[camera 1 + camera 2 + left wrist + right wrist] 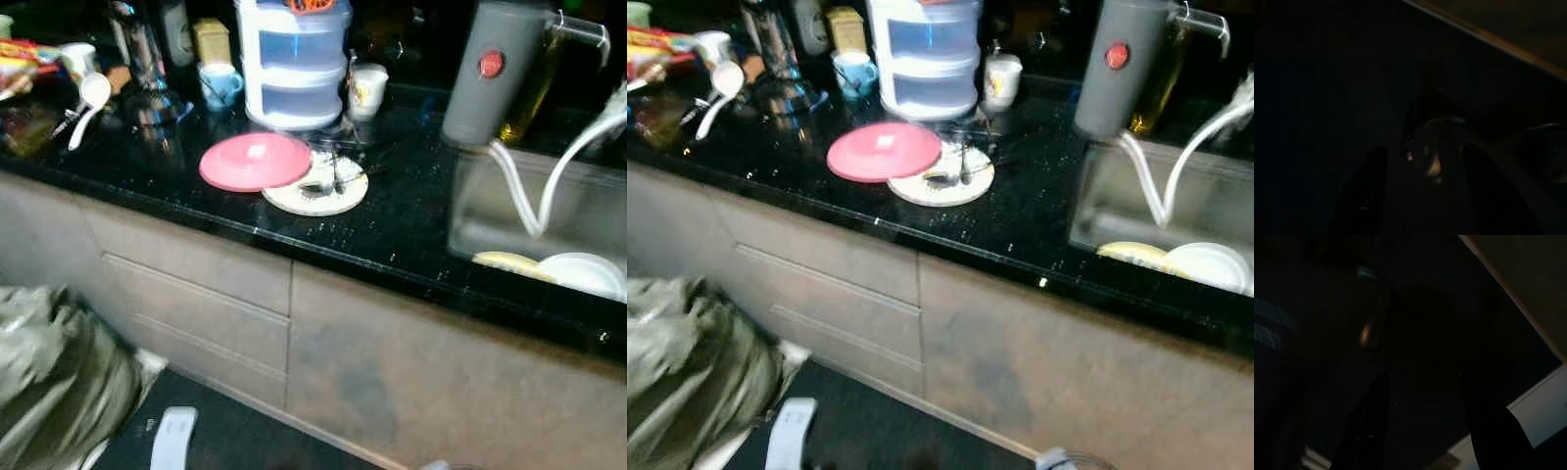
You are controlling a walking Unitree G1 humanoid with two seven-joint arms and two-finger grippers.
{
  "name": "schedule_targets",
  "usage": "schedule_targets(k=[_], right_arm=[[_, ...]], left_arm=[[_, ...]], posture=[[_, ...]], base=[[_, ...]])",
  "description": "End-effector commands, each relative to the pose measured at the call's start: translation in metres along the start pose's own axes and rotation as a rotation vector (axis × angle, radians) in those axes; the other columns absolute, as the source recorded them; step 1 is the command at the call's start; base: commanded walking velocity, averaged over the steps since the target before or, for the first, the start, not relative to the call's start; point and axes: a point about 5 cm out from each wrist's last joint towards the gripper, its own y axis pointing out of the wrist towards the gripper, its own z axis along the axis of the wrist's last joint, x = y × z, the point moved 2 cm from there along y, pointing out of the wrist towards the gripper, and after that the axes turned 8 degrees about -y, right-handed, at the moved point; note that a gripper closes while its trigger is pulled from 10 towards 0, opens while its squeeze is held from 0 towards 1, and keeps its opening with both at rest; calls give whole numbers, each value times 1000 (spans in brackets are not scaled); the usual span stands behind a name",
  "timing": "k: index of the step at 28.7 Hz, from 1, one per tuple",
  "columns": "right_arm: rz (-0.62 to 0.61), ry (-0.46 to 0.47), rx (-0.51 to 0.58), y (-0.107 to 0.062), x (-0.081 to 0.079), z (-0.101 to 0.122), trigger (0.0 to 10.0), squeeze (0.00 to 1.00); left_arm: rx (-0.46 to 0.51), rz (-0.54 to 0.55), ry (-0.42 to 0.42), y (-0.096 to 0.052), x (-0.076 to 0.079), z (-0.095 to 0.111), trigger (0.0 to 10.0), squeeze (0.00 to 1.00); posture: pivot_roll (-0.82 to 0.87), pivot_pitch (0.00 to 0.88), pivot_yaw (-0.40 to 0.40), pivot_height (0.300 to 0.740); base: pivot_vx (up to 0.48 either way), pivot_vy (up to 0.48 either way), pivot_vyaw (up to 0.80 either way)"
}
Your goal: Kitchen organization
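Left pincer (1422, 196), right pincer (1425, 431): long black fingers.

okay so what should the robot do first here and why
Probably step closer to the black counter and raise an arm: both hang low in shade, while the pink lid overlaps the cream plate holding cutlery, and more plates lie in the sink.

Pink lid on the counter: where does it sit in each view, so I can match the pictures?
Left eye view: the pink lid lies left of centre on the black counter, overlapping the white plate.
Right eye view: the same lid, again over the plate's left edge.
Left wrist view: too dark to make it out.
Right wrist view: too dark as well.
Shared landmark: the white stacked container just behind the lid.
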Motion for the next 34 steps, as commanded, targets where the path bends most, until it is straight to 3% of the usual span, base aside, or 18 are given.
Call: schedule_targets(k=[1, 6, 34], right_arm=[[0, -25, -3, 0, 3, 2, 10000, 0], [-8, -32, 1, 0, 3, 3, 10000, 0], [-71, -17, -17, -1, 7, 0, 10000, 0]], left_arm=[[-28, 14, -4, -1, -3, -10, 10000, 0], [-41, 2, 28, 0, -1, -13, 10000, 0], [-58, 5, 23, -1, 0, -24, 10000, 0]], posture=[[-16, 0, -17, 740], [-11, 0, -10, 740], [-46, 0, -10, 740]], base=[[0, 0, 719], [0, 0, 725], [0, 0, 0]])
